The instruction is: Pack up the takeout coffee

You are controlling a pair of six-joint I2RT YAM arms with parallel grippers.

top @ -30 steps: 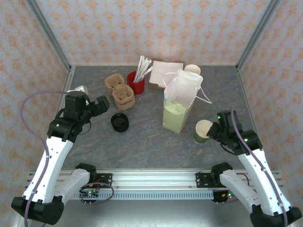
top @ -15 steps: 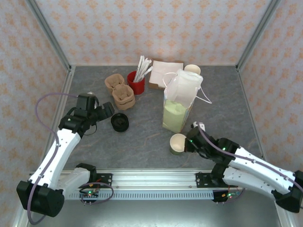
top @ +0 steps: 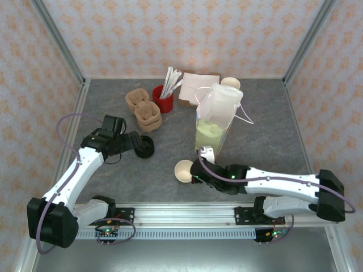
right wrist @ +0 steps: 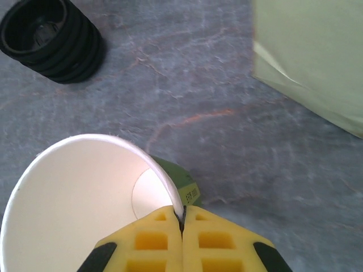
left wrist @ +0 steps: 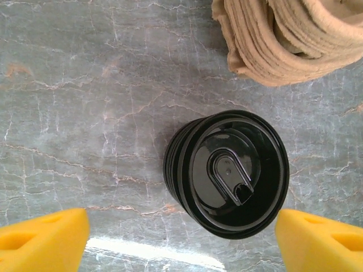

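- Stretched low and leftward along the near edge of the table (top: 266, 136), with the right gripper (right wrist: 182, 218) pinching the rim of the olive-green cup (top: 184, 171) near that edge's middle.
- Bent inward from the left edge, with the left gripper (left wrist: 181, 241) spread wide over the black lids (left wrist: 227, 170).

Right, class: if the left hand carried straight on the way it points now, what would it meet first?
Most likely the stack of black lids, which sits just ahead of the left hand, between its open fingers; exact depth is unclear.
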